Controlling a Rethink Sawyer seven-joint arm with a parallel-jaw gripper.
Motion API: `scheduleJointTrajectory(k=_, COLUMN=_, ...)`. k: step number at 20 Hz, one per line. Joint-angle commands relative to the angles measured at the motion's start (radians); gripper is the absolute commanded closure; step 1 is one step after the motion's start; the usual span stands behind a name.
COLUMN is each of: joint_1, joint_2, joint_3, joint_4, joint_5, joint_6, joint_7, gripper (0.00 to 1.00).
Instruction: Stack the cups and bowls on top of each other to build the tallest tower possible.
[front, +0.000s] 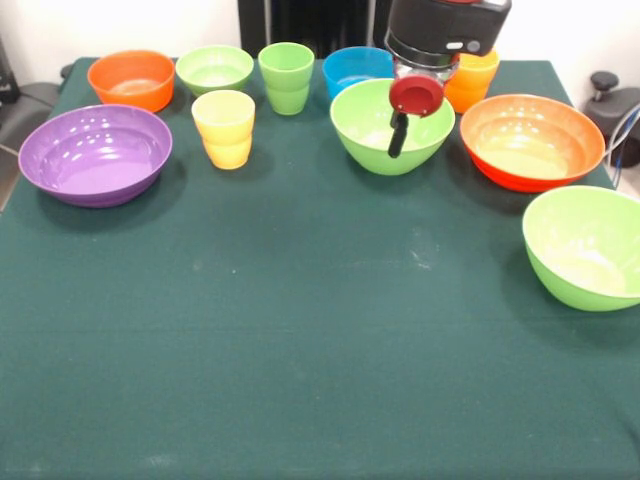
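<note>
Hanging into the upper right of centre of the frame, the gripper (400, 135) shows a black wrist housing, a red disc and one dark finger pointing down over the large light green bowl (375, 135) in the upper middle; whether it is released or clenched cannot be told from this angle, and nothing is visibly held.

Items on the green table cloth (300, 350), all upright and standing singly:
- Purple bowl (95, 155), large, at the left edge, upper part of the frame.
- Small orange bowl (131, 79), upper left, just above the purple one.
- Small light green bowl (214, 68), just right of the small orange bowl.
- Yellow cup (224, 128), below the small light green bowl and right of the purple bowl, apart from both.
- Light green cup (286, 76), top centre, between the small light green bowl and the blue bowl.
- Blue bowl (355, 70), small, top centre-right, partly hidden by the large green bowl in front and by the wrist housing.
- Orange-yellow cup (472, 85), upper right, partly hidden behind the wrist housing.
- Orange-red bowl (532, 140), large, right of the central green bowl, near but apart.
- Second large light green bowl (585, 248), at the right edge, below the orange-red bowl, cut off by the frame.

The lower half of the cloth carries faint pale marks
</note>
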Motion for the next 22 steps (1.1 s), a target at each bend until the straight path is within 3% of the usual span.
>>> scheduleJointTrajectory(k=1, joint_1=0.011, joint_2=-0.029, joint_3=0.13, joint_4=0.106, joint_5=-0.048, joint_6=-0.035, joint_7=0.062, gripper=0.0)
scheduleJointTrajectory(k=8, joint_1=0.01, joint_2=-0.011, joint_3=0.142, joint_4=0.112, joint_5=-0.049, joint_6=-0.075, joint_7=0.063, gripper=0.0)
scheduleJointTrajectory(k=12, joint_1=-0.022, joint_2=0.007, joint_3=0.181, joint_4=0.108, joint_5=-0.046, joint_6=-0.123, joint_7=0.046, gripper=0.0)
scheduleJointTrajectory(k=22, joint_1=-0.003, joint_2=0.063, joint_3=0.131, joint_4=0.019, joint_5=-0.042, joint_6=-0.087, joint_7=0.077, gripper=0.0)
